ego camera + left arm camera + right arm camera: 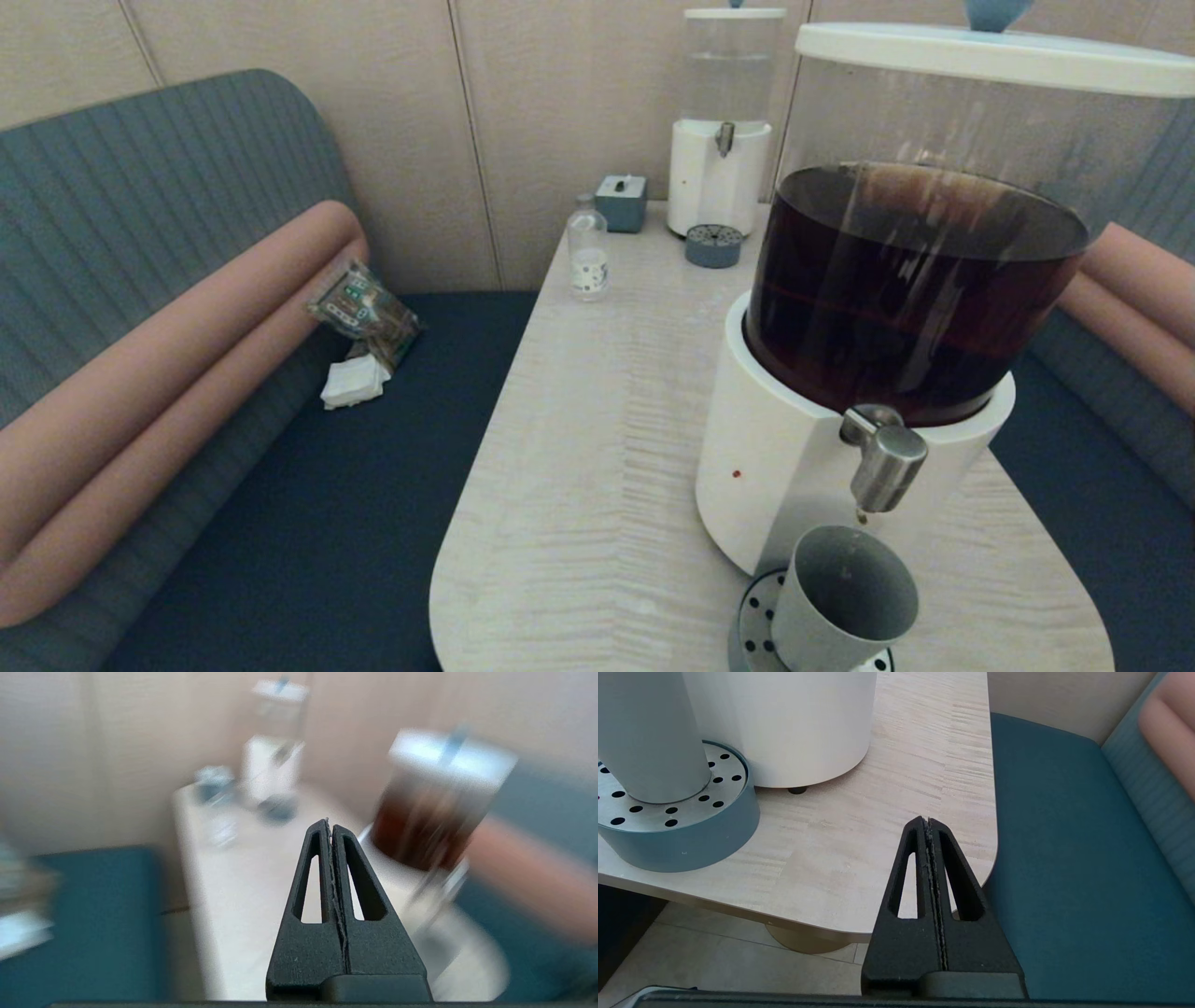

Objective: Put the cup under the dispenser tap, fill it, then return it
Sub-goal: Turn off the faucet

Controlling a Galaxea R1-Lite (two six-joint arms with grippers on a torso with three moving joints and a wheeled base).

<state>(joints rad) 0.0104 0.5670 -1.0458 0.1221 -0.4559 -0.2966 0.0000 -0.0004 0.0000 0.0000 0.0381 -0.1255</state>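
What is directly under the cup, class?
The cup stands on a round perforated drip tray, itself on the table, below the dispenser tap. The tray's holes beneath the cup's base are covered, so cannot be seen.

Bare table [597, 467] left of the dispenser [822, 448], cup [840, 597] beneath tap [885, 462]

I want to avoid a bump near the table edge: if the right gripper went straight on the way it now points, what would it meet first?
Probably the table. The right gripper, shut and empty, points at its bare top near the rounded corner, clear of the cup and the drip tray. Depth is unclear, so it might pass over the edge.
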